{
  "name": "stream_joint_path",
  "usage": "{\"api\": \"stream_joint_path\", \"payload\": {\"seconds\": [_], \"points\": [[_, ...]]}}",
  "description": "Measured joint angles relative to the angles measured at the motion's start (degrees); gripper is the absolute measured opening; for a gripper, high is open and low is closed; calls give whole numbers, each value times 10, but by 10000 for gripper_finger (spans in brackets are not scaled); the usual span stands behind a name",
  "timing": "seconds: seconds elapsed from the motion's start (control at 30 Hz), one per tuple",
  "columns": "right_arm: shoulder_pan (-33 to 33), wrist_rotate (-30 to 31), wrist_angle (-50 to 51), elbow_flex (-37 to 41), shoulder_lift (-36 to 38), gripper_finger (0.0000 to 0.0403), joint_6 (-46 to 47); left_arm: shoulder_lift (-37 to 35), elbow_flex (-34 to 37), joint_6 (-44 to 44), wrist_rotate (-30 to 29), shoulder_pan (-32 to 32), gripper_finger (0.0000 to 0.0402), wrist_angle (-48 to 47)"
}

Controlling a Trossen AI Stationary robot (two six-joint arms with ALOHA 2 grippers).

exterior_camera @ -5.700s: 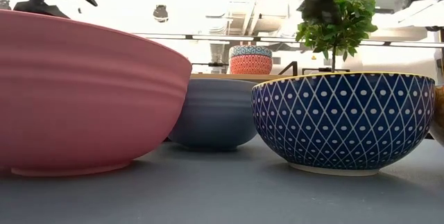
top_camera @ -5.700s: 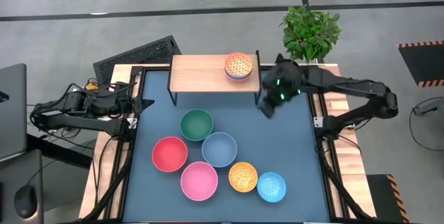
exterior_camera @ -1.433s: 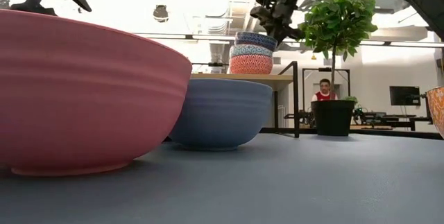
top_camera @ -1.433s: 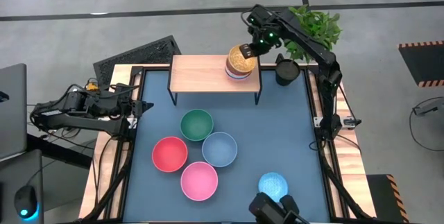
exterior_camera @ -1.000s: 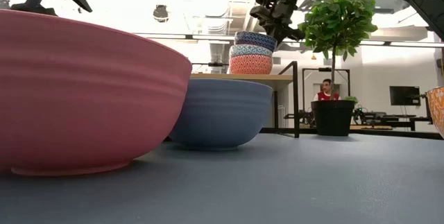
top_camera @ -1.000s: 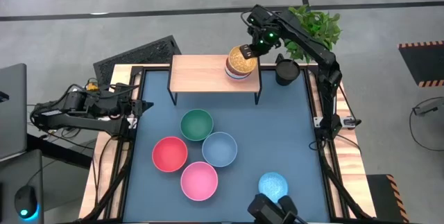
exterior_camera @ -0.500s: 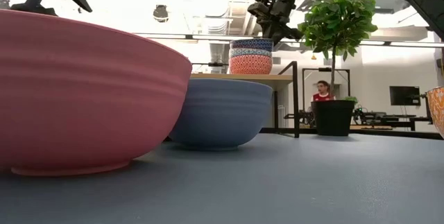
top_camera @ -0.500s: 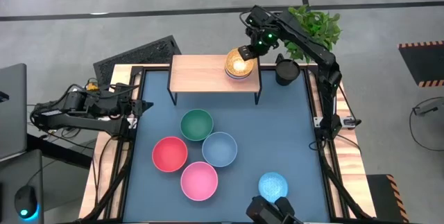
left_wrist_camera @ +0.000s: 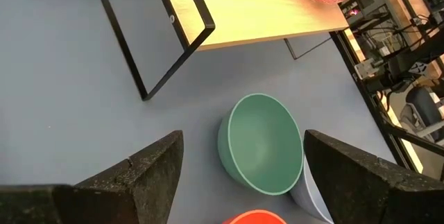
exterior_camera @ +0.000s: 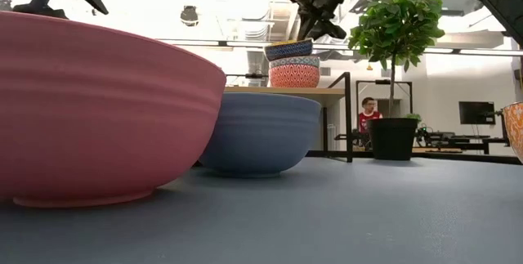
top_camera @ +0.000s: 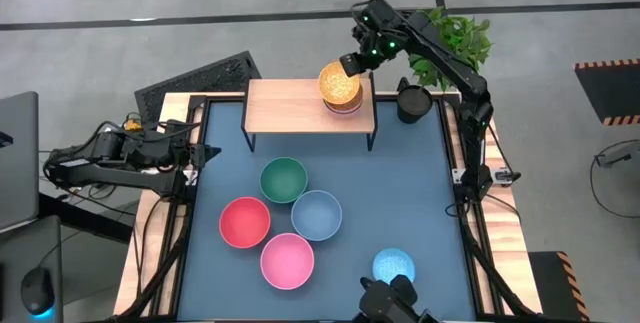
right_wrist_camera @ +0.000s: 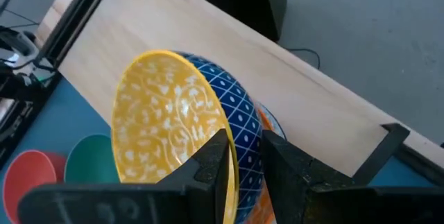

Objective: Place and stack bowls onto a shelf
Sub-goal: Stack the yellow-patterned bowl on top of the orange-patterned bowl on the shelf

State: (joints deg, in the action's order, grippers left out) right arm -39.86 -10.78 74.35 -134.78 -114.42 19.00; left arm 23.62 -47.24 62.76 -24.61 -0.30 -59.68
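My right gripper is over the right end of the light-wood shelf, shut on the yellow bowl. That bowl is yellow inside and blue-diamond patterned outside. It sits tilted just above a stack of the white-blue bowl and the orange bowl, which stands on the shelf. My left gripper is open and empty at the table's left edge. The green, red, grey-blue, pink and bright blue bowls rest on the table. My right gripper holds the yellow bowl by its rim, one finger inside the bowl and one outside. The fingers slant down from the far right. The bowl is tilted, its held side higher; whether its underside touches the stack, I cannot tell.
A plant in a black pot stands right of the shelf, beside my right arm. The shelf's left part is bare wood. A person shows far behind the table in the low view.
About half a second ago the yellow bowl came down level on the stack. Since then my right gripper has risen a little and gone toward the table's left, and the bowl has tipped, its held side up. The stack below has stayed in place.
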Motion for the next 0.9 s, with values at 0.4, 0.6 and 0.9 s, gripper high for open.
{"api": "stream_joint_path", "payload": {"seconds": [0.4, 0.6, 0.9], "points": [[0, 1, 51, 0, -1, 108, 1, 0, 0, 1, 3, 0, 283, 0], [0, 2, 50, 12, -3, 108, 0, 0, 0, 1, 3, 0, 283, 0], [0, 9, 31, 12, -2, 108, -2, 0, 0, 0, 1, 0, 283, 0]]}}
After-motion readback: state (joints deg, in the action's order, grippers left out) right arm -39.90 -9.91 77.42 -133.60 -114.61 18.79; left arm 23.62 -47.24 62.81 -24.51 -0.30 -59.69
